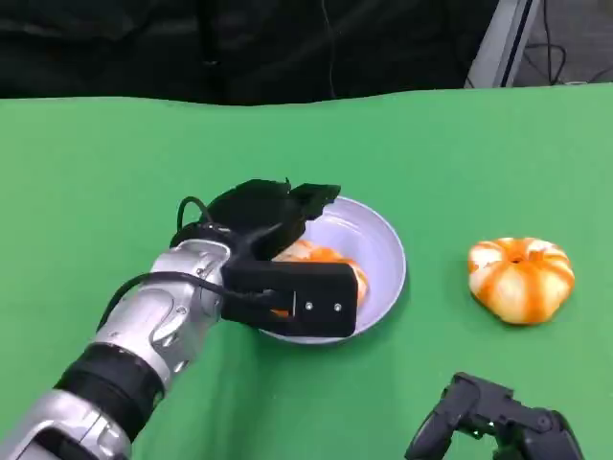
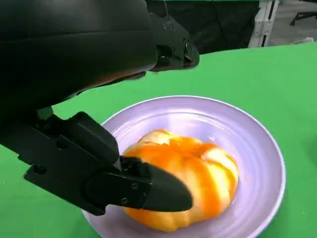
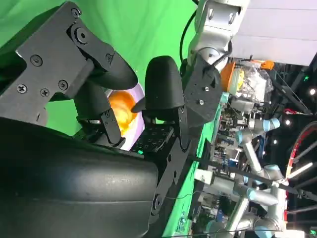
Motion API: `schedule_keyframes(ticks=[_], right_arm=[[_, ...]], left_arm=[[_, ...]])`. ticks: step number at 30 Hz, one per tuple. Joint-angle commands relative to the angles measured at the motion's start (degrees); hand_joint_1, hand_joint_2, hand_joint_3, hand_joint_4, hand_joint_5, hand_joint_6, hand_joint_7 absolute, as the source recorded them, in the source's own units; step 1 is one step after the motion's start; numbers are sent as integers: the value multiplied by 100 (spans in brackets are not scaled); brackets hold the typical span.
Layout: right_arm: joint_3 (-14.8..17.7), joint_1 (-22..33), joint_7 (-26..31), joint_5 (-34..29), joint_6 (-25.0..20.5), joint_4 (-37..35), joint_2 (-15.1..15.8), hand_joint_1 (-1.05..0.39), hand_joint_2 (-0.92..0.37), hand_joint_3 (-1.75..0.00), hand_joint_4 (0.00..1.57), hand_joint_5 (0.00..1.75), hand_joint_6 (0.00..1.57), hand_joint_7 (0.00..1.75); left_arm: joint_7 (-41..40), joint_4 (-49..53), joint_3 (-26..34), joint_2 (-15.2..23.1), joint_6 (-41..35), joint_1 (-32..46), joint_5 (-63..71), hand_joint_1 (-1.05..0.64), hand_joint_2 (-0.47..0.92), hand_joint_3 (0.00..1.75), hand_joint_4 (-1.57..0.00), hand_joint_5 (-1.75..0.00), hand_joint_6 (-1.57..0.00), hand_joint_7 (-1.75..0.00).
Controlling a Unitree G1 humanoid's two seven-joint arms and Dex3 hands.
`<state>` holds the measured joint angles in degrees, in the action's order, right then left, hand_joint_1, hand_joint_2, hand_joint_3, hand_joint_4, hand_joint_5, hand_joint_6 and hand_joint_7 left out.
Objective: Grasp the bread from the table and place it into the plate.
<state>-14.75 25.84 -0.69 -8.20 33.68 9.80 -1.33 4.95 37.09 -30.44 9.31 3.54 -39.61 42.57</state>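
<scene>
Right hand (image 1: 493,426) is hanging nearest the camera, at about 5 o'clock, well above the worktop (image 1: 96,172) and idle; its fingers are looking curled in with nothing between them, though the head view shows only its upper part.

Left hand (image 1: 283,264) is reaching in from 7 o'clock, silver forearm running diagonally up toward the centre, hand hanging over the near-left rim of the plate (image 1: 383,240). Palm is facing down and inward. Fingers (image 2: 133,186) are parted: one broad finger is lying along the near side of the bread (image 2: 188,183), touching or almost touching it, while the upper fingers are arching above it with a gap. From the left wrist view the grip is looking loosened rather than pinching; judging the hand as spread, holding nothing.

Bread is sitting in the plate, resting on its floor, slightly toward the 8 o'clock side, under and just beyond the left hand's fingertips. It is roundish, so there is no strong long axis; the stripes are running roughly across it.

Judgement: the placing is looking essentially done; the coming move turns on lifting clear toward 7 o'clock without the lower finger dragging the bread.

Farther out, at 3 o'clock of the plate and well apart, a second bread (image 1: 520,278) is lying on the worktop, nearer the right hand than the left.
</scene>
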Motion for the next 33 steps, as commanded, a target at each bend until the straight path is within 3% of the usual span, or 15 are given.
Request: schedule_keyframes(ticks=[1, 10, 21, 24, 27, 31, 33], right_arm=[[42, 26, 19, 66, 6, 26, 49, -10, -30, -138, 76, 163, 82, 134], [43, 78, 36, 30, 33, 60, 53, -9, -30, -138, 75, 163, 82, 134], [16, 137, 35, 9, -63, 176, 46, -9, -32, -136, 75, 163, 81, 135], [26, 158, 21, 17, -86, 213, 69, -8, -32, -137, 75, 163, 81, 135], [34, 200, -8, 56, -122, 271, 105, -8, -31, -138, 74, 163, 81, 135], [27, 220, -24, 70, -156, 311, 121, -9, -32, -138, 74, 163, 80, 135], [24, 229, -27, 58, -162, 329, 132, -9, -32, -137, 73, 164, 80, 135]], left_arm=[[149, -116, -21, 104, -92, 71, -22, -99, 92, 51, 0, 0, 0, 0], [610, -333, 13, 178, -189, 50, -132, -104, 92, 55, 0, 0, 0, 0], [1268, -2692, 786, 916, -16, 1228, -1045, -89, 92, 57, -3, -2, -2, -1], [1352, -3282, 1049, 1075, 48, 1658, -1334, -86, 92, 56, -8, -5, -6, -3], [1340, -3914, 1395, 1260, 179, 2207, -1650, -70, 92, 53, -22, -13, -16, -7], [1313, -4189, 1572, 1304, 235, 2475, -1811, -66, 92, 52, -27, -16, -20, -8], [1271, -4338, 1699, 1309, 280, 2647, -1923, -64, 92, 50, -36, -21, -28, -11]])
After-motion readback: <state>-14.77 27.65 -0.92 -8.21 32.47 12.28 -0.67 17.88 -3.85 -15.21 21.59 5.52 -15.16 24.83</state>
